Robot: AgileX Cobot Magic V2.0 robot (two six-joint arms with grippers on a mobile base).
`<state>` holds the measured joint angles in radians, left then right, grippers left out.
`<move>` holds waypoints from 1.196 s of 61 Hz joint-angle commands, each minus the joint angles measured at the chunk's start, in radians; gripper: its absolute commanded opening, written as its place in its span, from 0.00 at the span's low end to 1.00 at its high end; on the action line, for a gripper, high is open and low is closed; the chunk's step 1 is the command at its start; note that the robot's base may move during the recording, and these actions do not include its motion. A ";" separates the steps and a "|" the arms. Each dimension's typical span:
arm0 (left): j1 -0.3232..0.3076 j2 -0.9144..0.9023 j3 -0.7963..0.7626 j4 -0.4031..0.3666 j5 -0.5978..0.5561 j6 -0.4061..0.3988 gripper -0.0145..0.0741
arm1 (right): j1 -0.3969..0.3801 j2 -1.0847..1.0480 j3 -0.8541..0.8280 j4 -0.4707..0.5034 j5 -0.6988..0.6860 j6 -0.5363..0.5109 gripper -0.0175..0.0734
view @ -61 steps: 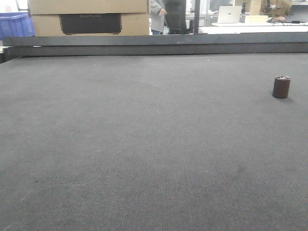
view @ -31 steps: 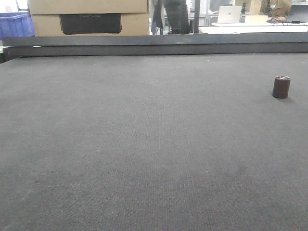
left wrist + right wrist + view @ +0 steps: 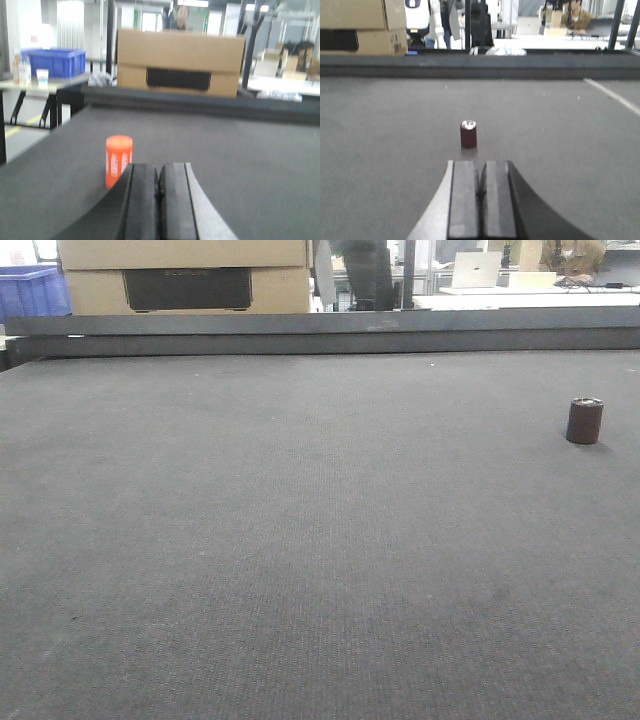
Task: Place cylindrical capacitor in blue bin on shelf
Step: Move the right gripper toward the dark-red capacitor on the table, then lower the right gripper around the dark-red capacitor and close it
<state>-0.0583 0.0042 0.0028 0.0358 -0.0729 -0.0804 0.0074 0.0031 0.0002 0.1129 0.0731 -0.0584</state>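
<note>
Presently the cylindrical capacitor (image 3: 585,421) stands upright on the table (image 3: 300,540), near its right edge and toward the far side. The right gripper (image 3: 480,172) has its jaws pressed together and empty; it is lined up on the part but apart from it. The left gripper (image 3: 159,175) is likewise clenched and empty, close behind an orange canister (image 3: 119,161) near the left edge. Risk: an advance with jaws unopened would topple the stubby part, which could roll off the edge. The shelf is not in view.
</note>
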 commanded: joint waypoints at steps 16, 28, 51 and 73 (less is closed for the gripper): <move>0.004 -0.004 -0.197 -0.004 0.033 -0.002 0.04 | 0.004 -0.003 -0.196 -0.007 -0.056 -0.001 0.03; 0.004 0.133 -0.450 -0.002 0.274 -0.002 0.04 | 0.004 0.092 -0.456 -0.007 0.113 -0.001 0.04; -0.005 0.376 -0.652 -0.002 0.387 -0.002 0.63 | 0.004 0.430 -0.606 -0.007 0.079 -0.001 0.82; -0.038 0.395 -0.652 0.001 0.398 -0.002 0.85 | 0.007 0.730 -0.508 -0.007 -0.100 -0.001 0.82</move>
<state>-0.0924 0.3948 -0.6362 0.0358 0.3330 -0.0804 0.0128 0.6711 -0.5466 0.1129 0.0709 -0.0584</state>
